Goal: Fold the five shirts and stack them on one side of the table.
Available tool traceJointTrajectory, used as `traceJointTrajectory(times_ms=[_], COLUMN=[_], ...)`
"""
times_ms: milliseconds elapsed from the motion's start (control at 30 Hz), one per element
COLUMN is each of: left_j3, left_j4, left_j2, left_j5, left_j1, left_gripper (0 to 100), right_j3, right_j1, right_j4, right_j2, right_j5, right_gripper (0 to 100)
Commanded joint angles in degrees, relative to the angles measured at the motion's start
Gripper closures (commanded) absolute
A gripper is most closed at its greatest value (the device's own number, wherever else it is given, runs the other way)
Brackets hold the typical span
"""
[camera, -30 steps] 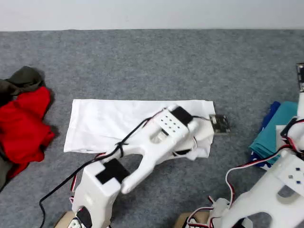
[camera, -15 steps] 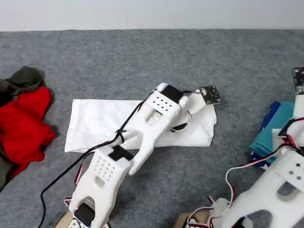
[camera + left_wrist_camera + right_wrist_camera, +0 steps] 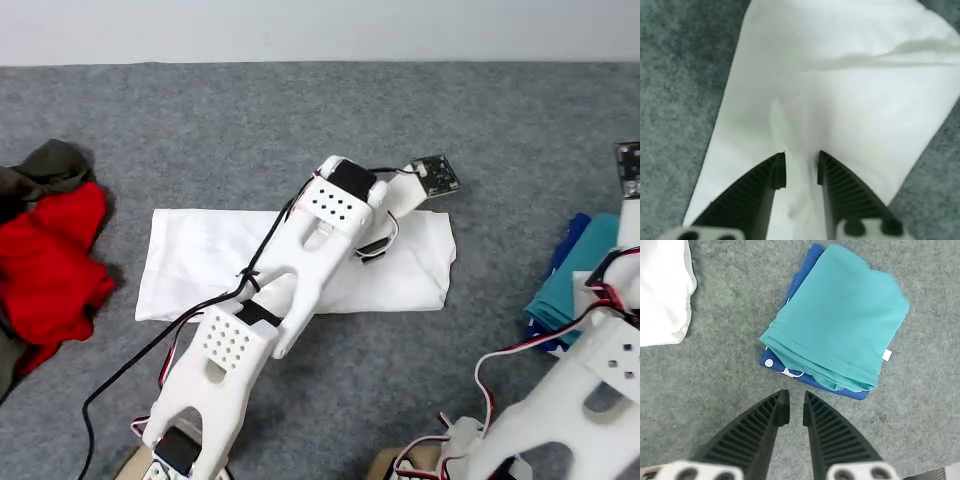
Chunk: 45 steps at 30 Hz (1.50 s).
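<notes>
A white shirt (image 3: 215,260) lies as a long folded strip in the middle of the grey carpet. My left arm stretches over its right part. My left gripper (image 3: 801,162) is part open around a raised pleat of the white shirt (image 3: 850,100), with cloth between the black fingers (image 3: 771,175). A teal shirt (image 3: 840,325) lies folded on a blue shirt (image 3: 805,377) at the right side, also seen as the teal shirt (image 3: 575,280) from above. My right gripper (image 3: 793,407) hangs shut over bare carpet just short of that stack.
A crumpled red shirt (image 3: 50,260) and a dark olive shirt (image 3: 45,170) lie heaped at the left edge. The carpet's far half (image 3: 300,120) is open floor. A white wall runs along the far edge.
My left arm has swung toward the far side with the shirt's near right edge. The corner that hung toward the near side now lies folded over. The right arm barely moved.
</notes>
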Motion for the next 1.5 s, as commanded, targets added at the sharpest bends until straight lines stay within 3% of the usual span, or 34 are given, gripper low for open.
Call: traceJointTrajectory(times_ms=[0,133,233,500,733,833,1233,1467], left_j3=[-2.4,-6.0,-4.8,14.4,27.5,31.3,18.2,14.9], left_j4=[1.7,9.4,9.6,9.1,-0.4,-2.7,4.7,1.4], left_j2=[-1.1,-1.1,-2.7,-12.3,-12.8,-13.2,-19.8,-19.8], left_j5=[-0.1,-1.1,-0.8,-1.0,-1.0,-0.9,2.5,2.5], left_j1=[-0.3,1.6,1.8,2.8,-4.2,-4.2,5.6,4.0], left_gripper=[89,91,97,98,98,98,98,98], right_j3=[-0.5,-0.6,-0.6,-0.6,-0.6,-0.6,-0.6,-0.6], right_j1=[0.6,0.7,0.7,0.7,0.7,0.7,0.6,0.6], right_j4=[2.1,2.1,2.1,2.1,2.1,2.1,1.3,1.5], right_j2=[-1.7,-1.7,-1.7,-1.7,-1.7,-1.7,-1.7,-1.8], right_j5=[2.8,3.4,3.4,3.4,3.4,3.4,3.4,3.4], right_gripper=[93.5,93.5,93.5,93.5,93.5,93.5,93.5,93.5])
